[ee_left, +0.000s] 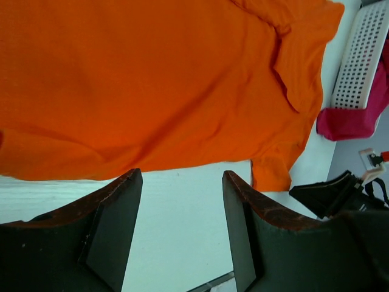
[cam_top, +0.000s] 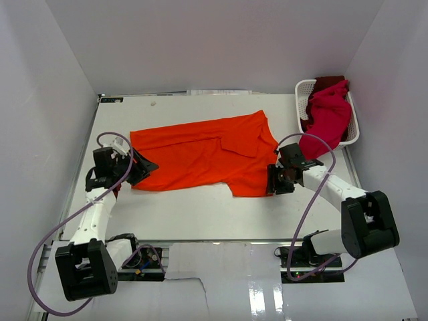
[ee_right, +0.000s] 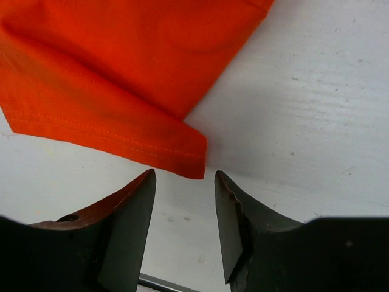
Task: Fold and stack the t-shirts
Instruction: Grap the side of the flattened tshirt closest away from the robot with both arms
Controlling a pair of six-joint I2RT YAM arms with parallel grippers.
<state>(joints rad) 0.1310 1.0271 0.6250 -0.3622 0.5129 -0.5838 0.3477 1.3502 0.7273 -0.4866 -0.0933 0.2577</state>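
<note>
Orange t-shirt (cam_top: 200,157) is being reached for. Left claw (ee_left: 182,176) and right claw (ee_right: 184,176) are being held open and empty; its corners should be pinched deep.

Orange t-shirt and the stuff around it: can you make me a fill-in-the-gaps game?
1. The colour of the big t-shirt spread on the table is ____.
2. The crimson t-shirt hangs out of a white ____.
3. That holder sits at the table's far ____ corner.
4. The left gripper has its jaws ____, with only bare table between them.
Missing words: orange; basket; right; open.
</note>
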